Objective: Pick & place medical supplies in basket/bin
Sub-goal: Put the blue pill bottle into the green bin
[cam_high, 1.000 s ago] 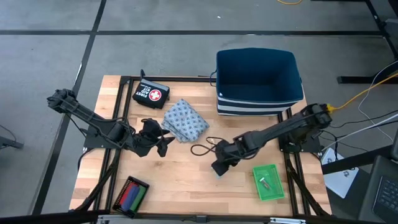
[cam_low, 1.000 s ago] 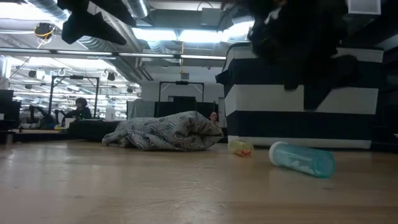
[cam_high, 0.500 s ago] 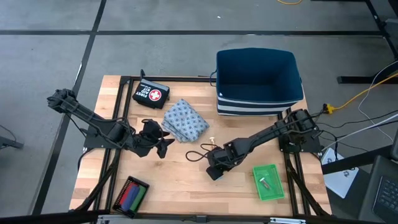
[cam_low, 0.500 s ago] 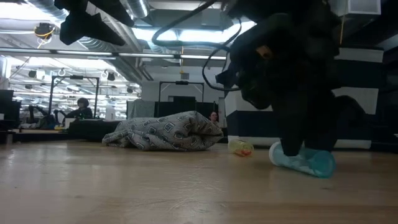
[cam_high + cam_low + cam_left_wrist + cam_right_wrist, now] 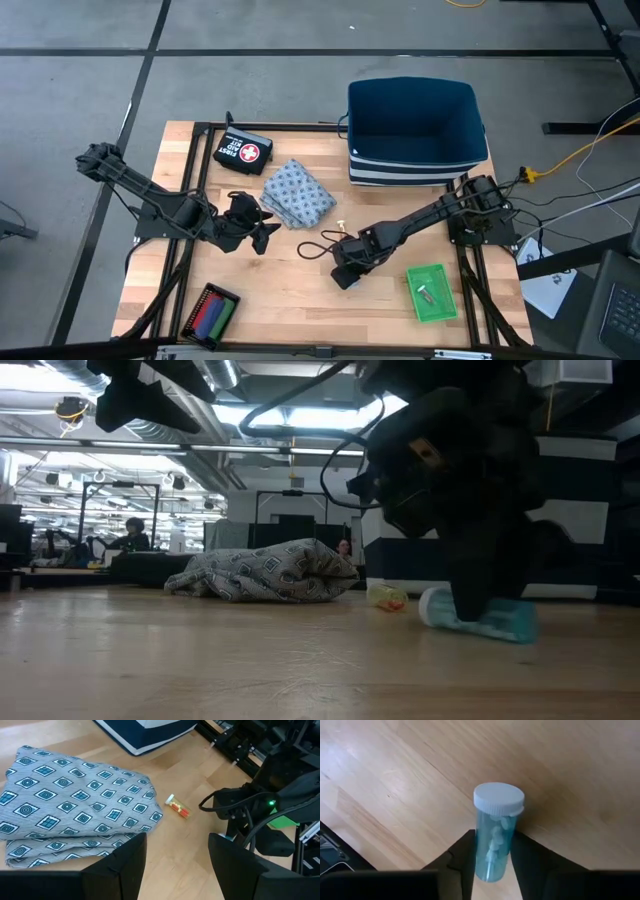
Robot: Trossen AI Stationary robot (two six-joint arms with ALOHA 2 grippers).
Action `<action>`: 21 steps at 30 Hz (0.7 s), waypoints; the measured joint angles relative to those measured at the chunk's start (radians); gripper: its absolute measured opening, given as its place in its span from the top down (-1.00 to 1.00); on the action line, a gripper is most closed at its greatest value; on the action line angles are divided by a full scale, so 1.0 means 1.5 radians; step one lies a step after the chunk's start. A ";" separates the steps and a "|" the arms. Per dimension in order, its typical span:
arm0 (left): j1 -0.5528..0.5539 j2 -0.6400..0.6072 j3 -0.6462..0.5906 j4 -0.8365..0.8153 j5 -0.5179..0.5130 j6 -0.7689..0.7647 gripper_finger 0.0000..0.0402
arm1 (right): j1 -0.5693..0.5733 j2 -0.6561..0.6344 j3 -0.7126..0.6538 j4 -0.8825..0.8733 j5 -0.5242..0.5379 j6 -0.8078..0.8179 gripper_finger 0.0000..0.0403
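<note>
So the teal pill bottle (image 5: 494, 836) with the white cap is lying on its side on the tabletop (image 5: 290, 290), roughly mid-table toward the right half. The right gripper (image 5: 343, 276) is down on it, fingers either side of the body with barely any gap, so it looks like it's closing or just gripped. My read: we're at the grasp step for this one.

Next it needs a firm pinch, a lift, then a carry to the blue bin (image 5: 415, 118) off the far right corner.

Just beside it sits a tiny tan vial (image 5: 178, 808), then the folded patterned cloth (image 5: 298, 194). The left gripper (image 5: 262, 232) hovers open and empty near the cloth.
</note>
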 joint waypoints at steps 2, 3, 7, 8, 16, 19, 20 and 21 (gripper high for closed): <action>0.000 0.000 0.000 0.000 0.000 0.000 -0.04 | -0.001 0.000 0.000 0.002 -0.001 -0.004 0.48; 0.000 0.000 0.000 0.000 0.000 0.000 -0.04 | -0.001 0.000 0.000 0.002 -0.003 -0.005 0.48; 0.000 0.000 0.000 0.000 0.000 -0.002 -0.04 | -0.003 -0.008 -0.001 -0.008 -0.005 -0.009 0.43; 0.000 0.000 0.000 0.000 0.000 -0.002 -0.04 | -0.003 -0.015 -0.002 -0.019 -0.005 -0.010 0.42; 0.000 0.000 0.001 0.000 0.000 -0.002 -0.04 | -0.014 -0.118 -0.002 -0.114 0.029 -0.028 0.48; 0.000 0.000 0.001 0.000 -0.001 -0.002 -0.04 | -0.012 -0.175 -0.001 -0.176 0.048 -0.030 0.49; 0.000 0.000 0.001 0.000 -0.001 -0.002 -0.04 | -0.009 -0.195 -0.001 -0.205 0.055 -0.030 0.48; 0.000 0.000 0.001 0.000 -0.001 -0.002 -0.04 | -0.005 -0.215 -0.001 -0.231 0.058 -0.029 0.47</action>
